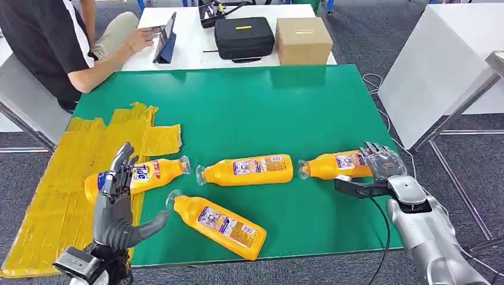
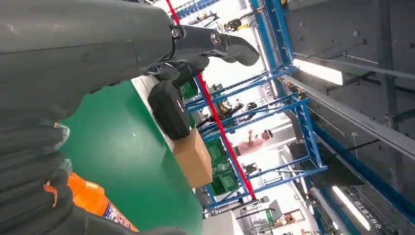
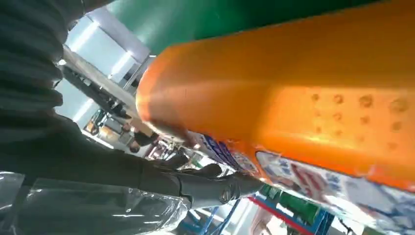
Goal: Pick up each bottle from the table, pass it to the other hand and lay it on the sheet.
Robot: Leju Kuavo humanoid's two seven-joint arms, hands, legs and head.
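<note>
Right hand (image 1: 380, 169) is open over the base end of an orange plastic detergent bottle (image 1: 333, 165) lying on the green table (image 1: 285, 113). Left hand (image 1: 119, 196) hangs spread, holding nothing. Smooth and likely slippery; mid-body looks the safest hold.

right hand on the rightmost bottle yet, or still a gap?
Cannot tell. In the head view the right hand overlaps the base end of the rightmost bottle, with no gap visible, but contact isn't plain; the right wrist view shows the bottle close up.
</note>
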